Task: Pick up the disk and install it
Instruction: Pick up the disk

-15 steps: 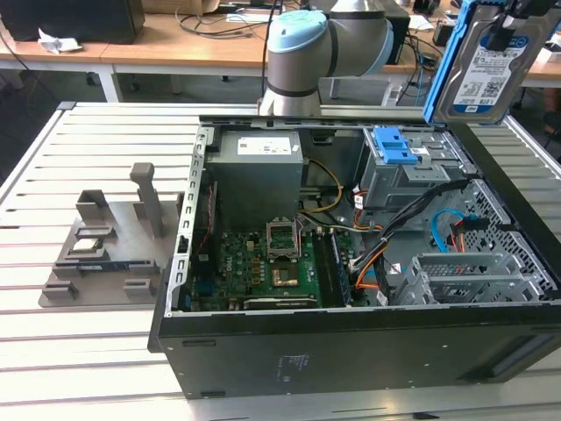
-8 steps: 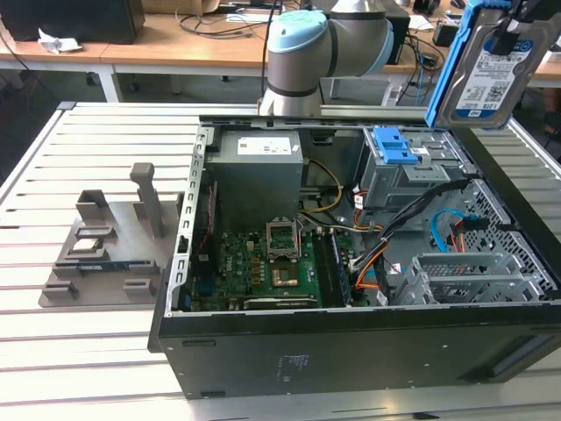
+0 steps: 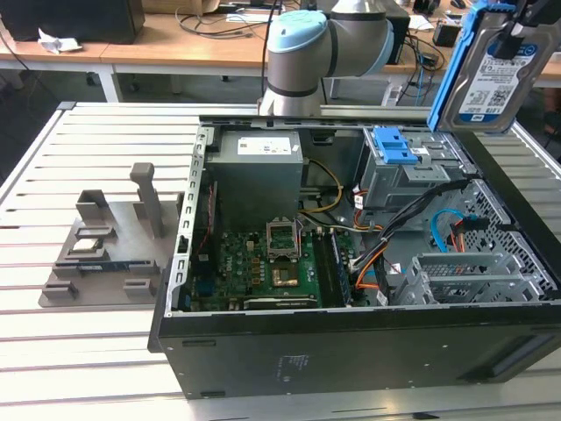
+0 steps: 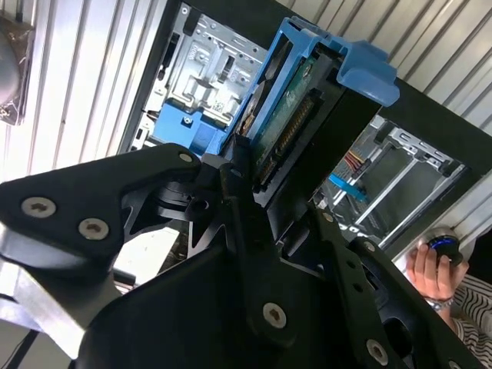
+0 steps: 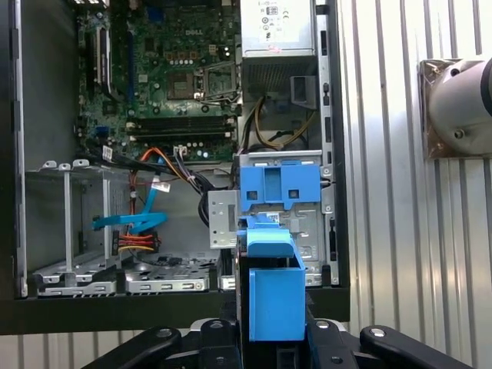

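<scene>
1. Arm: in the exterior view its grey body with a light-blue joint cap stands at the top centre of the frame, behind the open computer case. The wrist end reaches to the upper right corner.
2. Gripper: the black fingers are clamped on the disk, one on each flat side, as seen in the second wrist view.
3. Disk, exterior view: it hangs in the upper right of the frame, on edge and slightly tilted, label face towards the camera and blue frame along its left edge. It is raised clear of the case, above the far right corner.
4. Below it, inside the case, sits the drive cage carrying a blue latch piece. The motherboard lies at the frame's centre.
5. First wrist view: the disk's blue frame appears end-on, in line with the blue latch piece.
6. The case rests on a slatted table.
7. Second wrist view: a person's hand is beside the case.
</scene>
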Robot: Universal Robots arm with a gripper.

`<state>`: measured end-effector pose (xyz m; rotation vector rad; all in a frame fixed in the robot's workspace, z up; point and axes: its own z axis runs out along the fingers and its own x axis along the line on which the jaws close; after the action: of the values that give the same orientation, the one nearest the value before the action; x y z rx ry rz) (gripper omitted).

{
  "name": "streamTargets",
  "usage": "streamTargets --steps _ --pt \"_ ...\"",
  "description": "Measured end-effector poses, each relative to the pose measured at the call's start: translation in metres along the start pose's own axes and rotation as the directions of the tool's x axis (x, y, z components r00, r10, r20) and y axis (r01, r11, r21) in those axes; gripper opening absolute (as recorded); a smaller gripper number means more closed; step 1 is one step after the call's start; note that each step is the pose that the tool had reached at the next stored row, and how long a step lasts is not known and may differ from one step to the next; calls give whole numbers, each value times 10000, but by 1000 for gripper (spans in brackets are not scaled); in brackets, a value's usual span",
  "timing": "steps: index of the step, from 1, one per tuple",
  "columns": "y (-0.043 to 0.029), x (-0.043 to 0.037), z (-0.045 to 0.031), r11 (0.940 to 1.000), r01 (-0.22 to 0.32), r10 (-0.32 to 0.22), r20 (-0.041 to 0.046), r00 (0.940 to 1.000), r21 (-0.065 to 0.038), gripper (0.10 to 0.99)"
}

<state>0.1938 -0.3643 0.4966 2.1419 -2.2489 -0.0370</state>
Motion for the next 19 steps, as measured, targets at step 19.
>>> streamTargets --steps 19 --pt "-13 261 19 10000 -3 3 -63 10000 2 361"
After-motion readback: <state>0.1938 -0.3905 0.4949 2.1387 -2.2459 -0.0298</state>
